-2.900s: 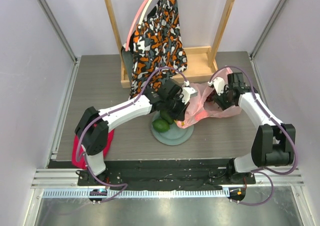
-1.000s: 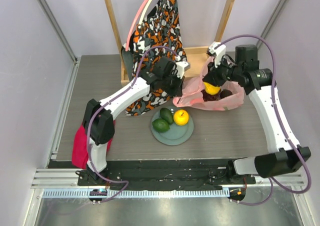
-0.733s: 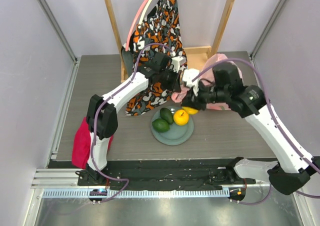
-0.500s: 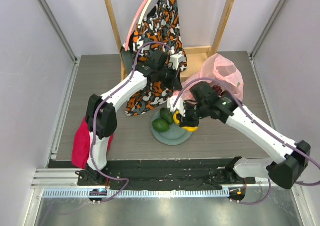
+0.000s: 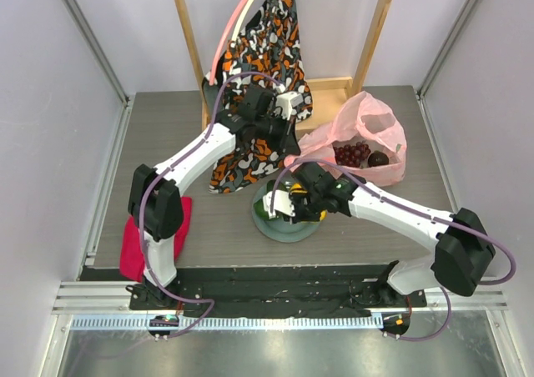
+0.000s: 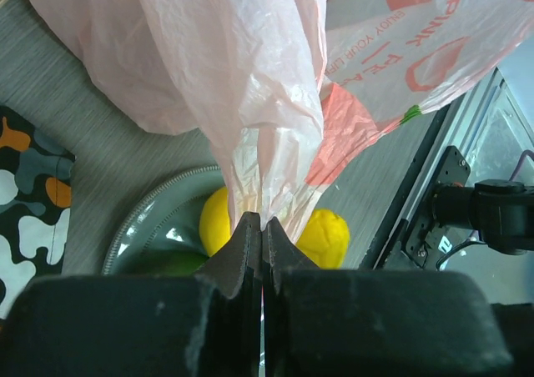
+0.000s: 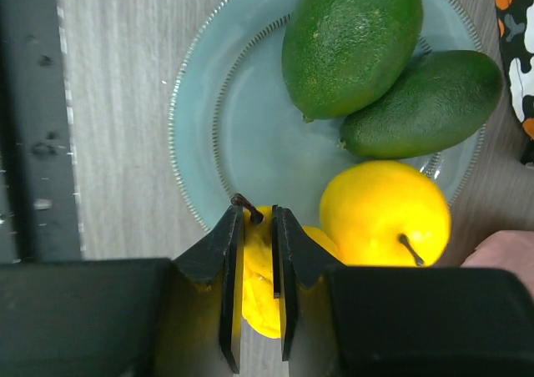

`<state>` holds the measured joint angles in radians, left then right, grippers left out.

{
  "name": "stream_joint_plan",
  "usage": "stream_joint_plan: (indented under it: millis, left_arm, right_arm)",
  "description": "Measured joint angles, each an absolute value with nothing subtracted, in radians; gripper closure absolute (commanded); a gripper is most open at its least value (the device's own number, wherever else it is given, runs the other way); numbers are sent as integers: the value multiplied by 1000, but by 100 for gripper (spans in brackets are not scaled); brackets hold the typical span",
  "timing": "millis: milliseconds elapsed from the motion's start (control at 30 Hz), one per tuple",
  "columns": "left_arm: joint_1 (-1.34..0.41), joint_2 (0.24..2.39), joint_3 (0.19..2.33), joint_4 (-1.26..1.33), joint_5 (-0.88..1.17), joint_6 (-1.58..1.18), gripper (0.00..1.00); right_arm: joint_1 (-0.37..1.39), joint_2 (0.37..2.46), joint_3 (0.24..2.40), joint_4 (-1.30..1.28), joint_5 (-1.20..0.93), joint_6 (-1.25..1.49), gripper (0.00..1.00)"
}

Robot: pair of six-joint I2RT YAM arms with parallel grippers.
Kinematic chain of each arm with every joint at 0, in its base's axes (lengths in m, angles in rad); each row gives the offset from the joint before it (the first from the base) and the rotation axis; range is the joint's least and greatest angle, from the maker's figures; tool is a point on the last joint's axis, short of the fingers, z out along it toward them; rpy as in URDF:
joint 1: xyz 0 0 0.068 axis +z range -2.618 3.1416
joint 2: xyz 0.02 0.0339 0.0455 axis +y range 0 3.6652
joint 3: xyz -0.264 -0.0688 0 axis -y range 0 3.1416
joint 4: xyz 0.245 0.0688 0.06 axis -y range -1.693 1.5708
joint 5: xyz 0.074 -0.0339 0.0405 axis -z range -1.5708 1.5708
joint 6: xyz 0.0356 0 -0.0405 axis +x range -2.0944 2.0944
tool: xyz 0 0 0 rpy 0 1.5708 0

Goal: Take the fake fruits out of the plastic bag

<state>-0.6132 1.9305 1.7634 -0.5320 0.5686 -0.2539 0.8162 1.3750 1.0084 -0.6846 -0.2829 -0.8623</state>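
Observation:
My left gripper (image 6: 262,227) is shut on a bunched edge of the pink plastic bag (image 6: 250,85) and holds it up over the plate. In the top view the bag (image 5: 367,131) lies open at the back right, with the dark purple grape bunch (image 5: 350,153) inside. My right gripper (image 7: 259,218) is shut on a yellow fruit (image 7: 265,302) just above the near rim of the grey-green plate (image 7: 200,143). On the plate lie a second yellow fruit (image 7: 384,214) and two green fruits (image 7: 350,39) (image 7: 421,102).
An orange-black-white patterned garment (image 5: 263,52) hangs from a wooden frame (image 5: 334,102) at the back. A red cloth (image 5: 133,248) lies at the front left by the left arm's base. Metal rails run along the table's sides.
My right arm has swung from the bag at the back right down to the plate, carrying the yellow fruit. My left gripper has kept hold of the bag edge and shifted slightly back.

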Motion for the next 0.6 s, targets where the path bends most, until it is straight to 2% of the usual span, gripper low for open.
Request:
stream_joint_plan:
  millis: [167,333,433,600]
  left_arm:
    - [-613,1912,1740,-527,569,-253,100]
    - [-613,1912,1725,-528,569,-253,100]
    - [-613,1912,1725,-527,570,-254,100]
    - [-613,1912,1724,-523,571,-254,100]
  right_arm:
    - [833,1403,956,-635,-231,-904,67]
    - [839,1417,921,-577,-187,-921,66]
    - [844,1419,907,-549,-164,-923,57]
    - [858,1423,905,-522,-144,-929,50]
